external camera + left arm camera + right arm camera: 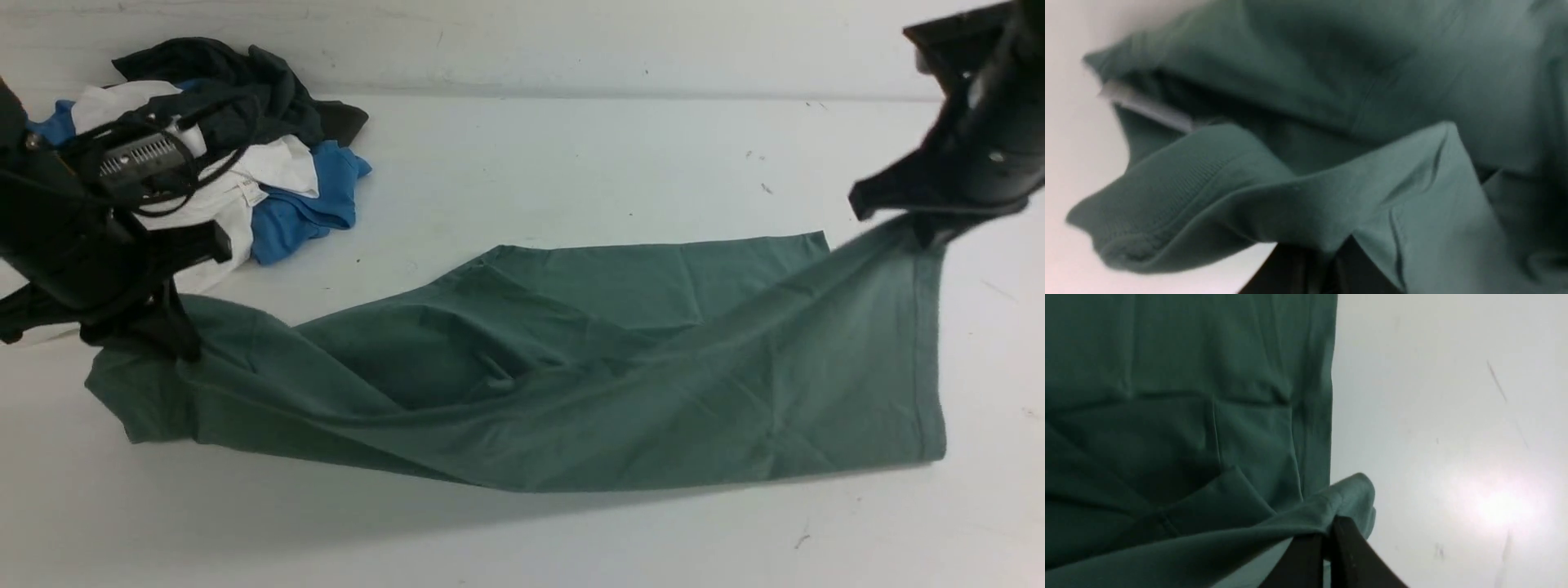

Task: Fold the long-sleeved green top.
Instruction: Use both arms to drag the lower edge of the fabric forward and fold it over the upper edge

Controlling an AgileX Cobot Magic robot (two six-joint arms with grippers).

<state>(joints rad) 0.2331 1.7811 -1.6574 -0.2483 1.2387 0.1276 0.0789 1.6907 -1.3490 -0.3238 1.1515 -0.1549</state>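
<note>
The green long-sleeved top stretches across the white table as a long band, its near part raised off the surface between both arms. My left gripper is shut on the top's left end, where a ribbed neck band and a white tag show. High at the right, my right gripper is shut on the hem corner, pulling the cloth up taut. In both wrist views the dark fingers pinch green fabric.
A pile of other clothes lies at the back left: a black garment, a white shirt and a blue shirt. The table's back edge meets a pale wall. Bare table lies in front of the top.
</note>
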